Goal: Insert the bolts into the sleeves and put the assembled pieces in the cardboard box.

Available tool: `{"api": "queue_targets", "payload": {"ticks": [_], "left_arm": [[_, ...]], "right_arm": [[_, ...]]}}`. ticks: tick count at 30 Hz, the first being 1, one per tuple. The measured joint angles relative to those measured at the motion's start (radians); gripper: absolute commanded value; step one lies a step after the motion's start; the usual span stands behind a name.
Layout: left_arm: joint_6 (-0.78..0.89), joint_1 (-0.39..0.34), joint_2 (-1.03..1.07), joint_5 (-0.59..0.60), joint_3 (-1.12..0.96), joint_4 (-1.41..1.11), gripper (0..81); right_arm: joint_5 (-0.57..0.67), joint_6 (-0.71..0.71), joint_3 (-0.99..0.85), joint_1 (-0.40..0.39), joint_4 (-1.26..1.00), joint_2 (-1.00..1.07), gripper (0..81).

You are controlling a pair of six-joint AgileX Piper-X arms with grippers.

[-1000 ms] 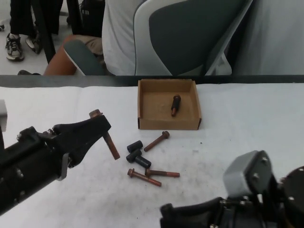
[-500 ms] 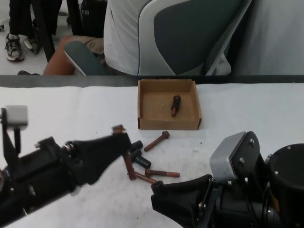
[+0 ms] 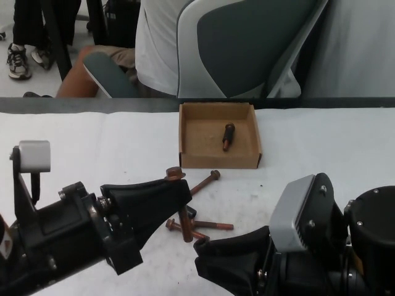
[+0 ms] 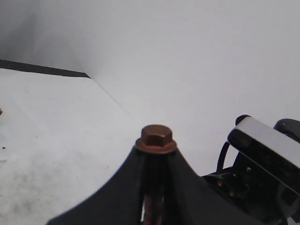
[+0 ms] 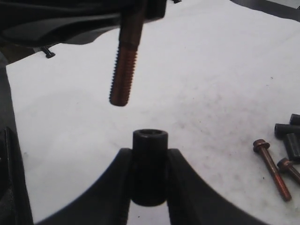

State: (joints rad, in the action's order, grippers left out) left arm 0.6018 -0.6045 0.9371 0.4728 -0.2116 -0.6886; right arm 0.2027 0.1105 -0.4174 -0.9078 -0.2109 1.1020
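The left gripper pinches a copper-coloured hex-head flanged bolt just under its head, with both black fingers pressed against the shank. The bolt hangs nearly upright, head up and threaded end down, above the white bench. The right gripper clamps a short black cylindrical sleeve between its fingers, and the sleeve stands upright with its open bore facing up. In the right wrist view the bolt's threaded tip hangs above the sleeve's mouth, apart from it and a little off to one side, not yet inside. The open brown cardboard box sits at the far middle of the bench, close to its dark edge. One assembled piece, a dark sleeve with a bolt through it, lies on the box floor. Between the box and the grippers lie three loose copper bolts: one just in front of the box and two more crossing each other nearer the arms. A few loose black sleeves lie just beside those two.
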Motion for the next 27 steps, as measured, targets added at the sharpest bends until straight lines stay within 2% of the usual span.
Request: {"api": "queue_targets", "payload": {"ticks": [9, 27], "left_arm": [[-0.065, -0.002, 0.0, -0.029, 0.0, -0.004, 0.8], [-0.07, -0.035, 0.0, -0.051, 0.0, -0.015, 0.8]], "right_arm": [[0.003, -0.005, -0.001, 0.0, -0.052, 0.0, 0.3], [0.026, 0.002, -0.002, 0.0, -0.052, 0.0, 0.3]]}}
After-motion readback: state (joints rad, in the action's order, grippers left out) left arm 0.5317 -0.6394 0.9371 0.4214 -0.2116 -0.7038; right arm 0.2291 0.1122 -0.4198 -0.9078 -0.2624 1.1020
